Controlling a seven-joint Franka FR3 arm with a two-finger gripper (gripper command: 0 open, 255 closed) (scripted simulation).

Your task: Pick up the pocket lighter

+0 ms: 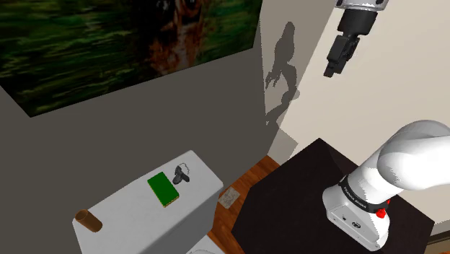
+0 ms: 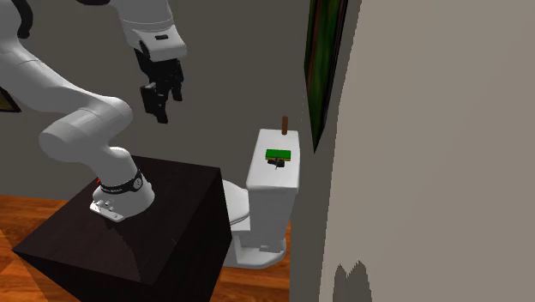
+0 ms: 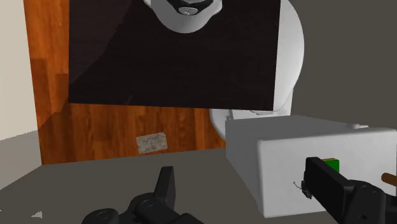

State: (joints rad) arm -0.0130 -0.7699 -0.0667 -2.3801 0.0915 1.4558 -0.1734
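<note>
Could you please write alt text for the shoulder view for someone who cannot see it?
The black gripper hangs high over the dark stand, well away from the white toilet tank. On the tank's lid sit a small dark lighter, a green flat block beside it and a brown cylinder at the other end.

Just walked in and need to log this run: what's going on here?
A white Franka arm on a dark box stand is after the small dark pocket lighter lying on the white toilet tank lid, beside a flat green item; a brown cylinder stands at the lid's other end. The end effector hangs high in the air, open and empty, well off from the tank.
</note>
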